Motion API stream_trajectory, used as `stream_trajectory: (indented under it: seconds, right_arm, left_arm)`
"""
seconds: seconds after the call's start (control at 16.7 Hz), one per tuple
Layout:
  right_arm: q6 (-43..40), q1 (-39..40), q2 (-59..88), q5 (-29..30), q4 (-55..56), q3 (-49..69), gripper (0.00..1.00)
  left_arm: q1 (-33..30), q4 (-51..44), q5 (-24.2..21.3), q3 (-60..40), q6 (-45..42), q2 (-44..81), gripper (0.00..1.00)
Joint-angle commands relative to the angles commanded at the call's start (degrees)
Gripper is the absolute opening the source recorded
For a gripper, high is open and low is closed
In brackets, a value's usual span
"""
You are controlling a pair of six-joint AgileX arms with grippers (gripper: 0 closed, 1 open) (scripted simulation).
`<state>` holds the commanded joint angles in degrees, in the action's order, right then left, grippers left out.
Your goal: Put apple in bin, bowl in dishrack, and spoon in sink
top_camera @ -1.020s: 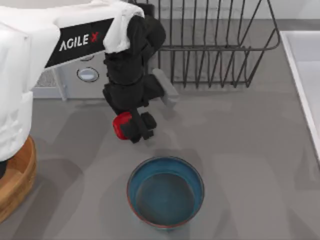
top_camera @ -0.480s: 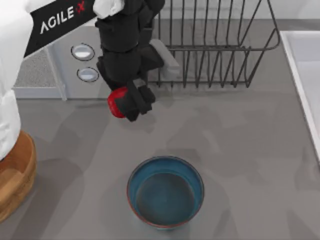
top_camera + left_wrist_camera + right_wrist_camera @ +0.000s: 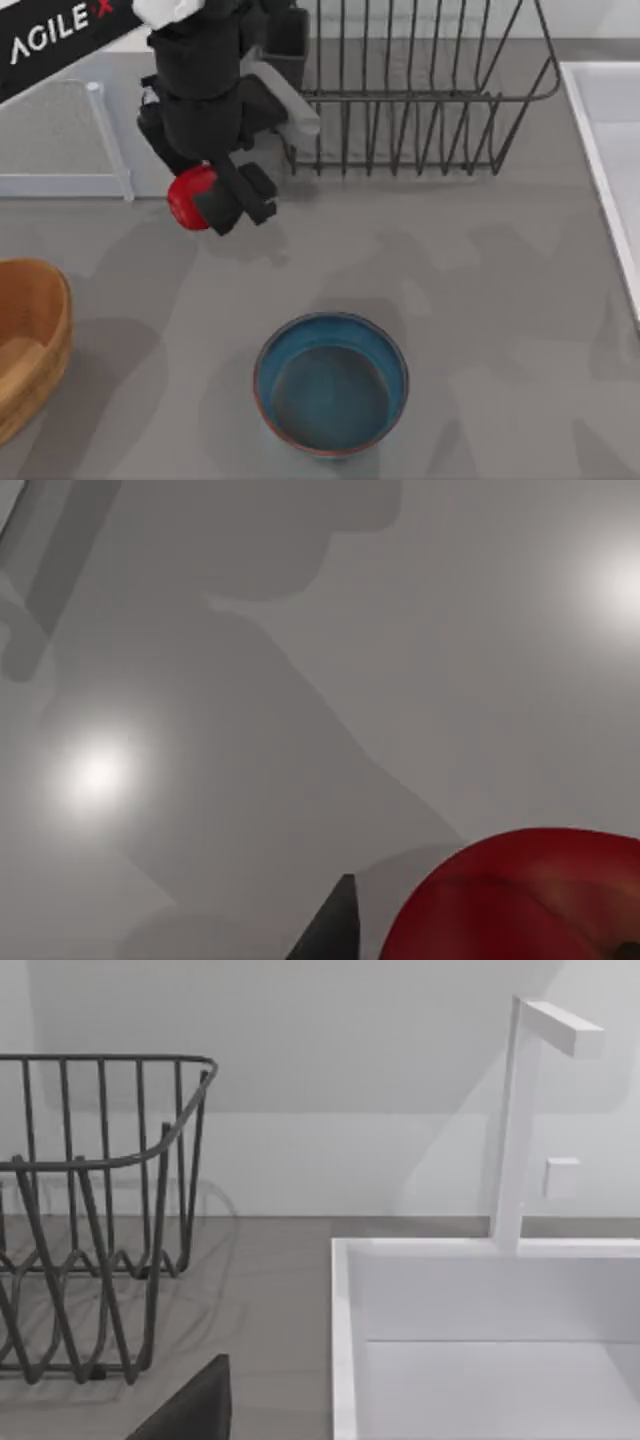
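Note:
The red apple (image 3: 187, 198) hangs above the table, held in my left gripper (image 3: 222, 202), which is shut on it in front of the microwave and left of the dishrack (image 3: 420, 95). In the left wrist view the apple (image 3: 530, 900) sits close beside one dark fingertip (image 3: 332, 932). The blue bowl (image 3: 331, 384) stands upright and empty near the front middle. The tan bin (image 3: 30, 340) is at the left edge. The white sink (image 3: 612, 140) is at the right edge, and the right wrist view shows this sink (image 3: 490, 1340) beside the dishrack (image 3: 100, 1210). The spoon is out of view. My right arm is parked by the sink.
A white microwave (image 3: 55, 135) stands at the back left, behind the held apple. A white faucet (image 3: 522, 1120) rises at the sink's back rim. Bare grey table lies between the bowl, the bin and the dishrack.
My left gripper has carried the apple leftward and toward the back, away from the bowl and toward the bin side. The bowl has not moved.

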<state>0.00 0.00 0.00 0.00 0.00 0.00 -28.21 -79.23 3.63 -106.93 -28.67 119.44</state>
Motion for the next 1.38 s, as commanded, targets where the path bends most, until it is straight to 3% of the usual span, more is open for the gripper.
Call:
stream_trajectory:
  seconds: [0.42,0.72,1.14,1.38]
  right_arm:
    - [0.0,0.0,0.0,0.0,0.0,0.0,1.00]
    - [0.0,0.0,0.0,0.0,0.0,0.0,1.00]
    - [0.0,0.0,0.0,0.0,0.0,0.0,1.00]
    - [0.0,0.0,0.0,0.0,0.0,0.0,1.00]
  left_arm:
    - [9.2,-2.8,10.4,19.4,26.8,-18.6,0.00]
    - [15.6,-5.4,12.5,26.0,38.9,-24.1,0.00]
    - [16.6,-5.2,12.4,26.7,40.4,-25.0,0.00]
    - [18.1,0.6,12.5,32.5,39.1,-25.6,0.00]
